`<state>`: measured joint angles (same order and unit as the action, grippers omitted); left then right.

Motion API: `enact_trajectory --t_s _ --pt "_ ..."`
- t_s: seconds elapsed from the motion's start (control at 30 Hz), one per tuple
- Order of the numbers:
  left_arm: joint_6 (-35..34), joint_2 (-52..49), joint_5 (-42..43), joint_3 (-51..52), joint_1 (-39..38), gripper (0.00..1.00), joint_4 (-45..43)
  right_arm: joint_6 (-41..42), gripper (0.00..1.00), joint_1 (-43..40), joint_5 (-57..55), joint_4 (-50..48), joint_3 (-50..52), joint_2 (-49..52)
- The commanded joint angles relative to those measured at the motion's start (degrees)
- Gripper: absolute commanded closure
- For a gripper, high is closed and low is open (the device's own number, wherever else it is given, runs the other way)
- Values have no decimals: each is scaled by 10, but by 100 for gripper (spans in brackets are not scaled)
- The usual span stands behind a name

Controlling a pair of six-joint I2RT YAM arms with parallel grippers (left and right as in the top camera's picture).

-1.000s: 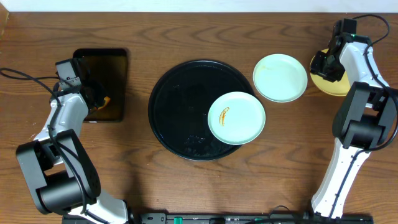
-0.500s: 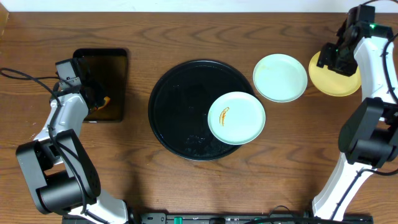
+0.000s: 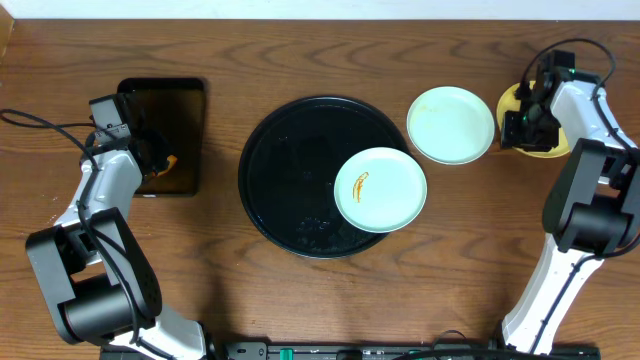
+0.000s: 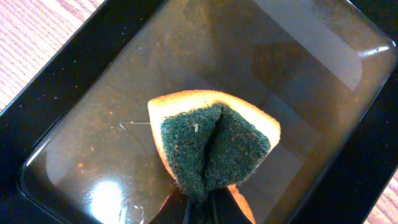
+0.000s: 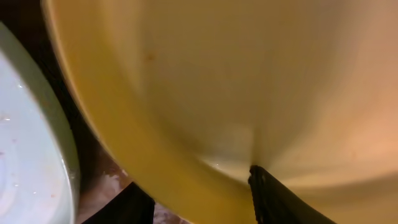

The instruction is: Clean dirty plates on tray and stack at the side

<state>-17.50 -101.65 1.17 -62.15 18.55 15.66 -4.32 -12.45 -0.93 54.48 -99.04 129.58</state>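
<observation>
Nearest, a streaked mint plate [image 3: 385, 200] sits at the right edge of the round black tray [image 3: 275, 160], the left gripper [image 4: 205, 202] pinches a sponge [image 4: 214, 146] over the rectangular tray [image 3: 160, 100] (unmoved), and farthest, the right gripper [image 3: 522, 122], jaws still open around the rim of the yellow plate [image 5: 205, 87], is closing on it, just beside the clean mint plate [image 3: 451, 124], probably to stack it
</observation>
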Motion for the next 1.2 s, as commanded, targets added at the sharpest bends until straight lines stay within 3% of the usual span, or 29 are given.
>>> enact_trajectory --t_s 0.0,0.1,0.17,0.27,0.73,1.07,1.17 --pt "10 -2 -1 1 1 92 1 -33 53 -3 1 -13 21 2" --pt "9 -2 -1 0 1 92 1 -32 73 -3 -10 -19 34 2" --pt "9 -2 -1 0 1 93 1 -22 99 -3 -10 -23 40 2" --pt "10 -2 -1 0 1 92 1 17 99 -3 -3 -21 38 1" --pt "10 -2 -1 1 1 93 1 7 99 19 240 -23 28 -126" --pt "9 -2 -1 1 1 93 2 22 99 124 240 -92 28 -135" --pt "10 -2 -1 1 1 92 3 48 99 159 192 -117 28 -123"
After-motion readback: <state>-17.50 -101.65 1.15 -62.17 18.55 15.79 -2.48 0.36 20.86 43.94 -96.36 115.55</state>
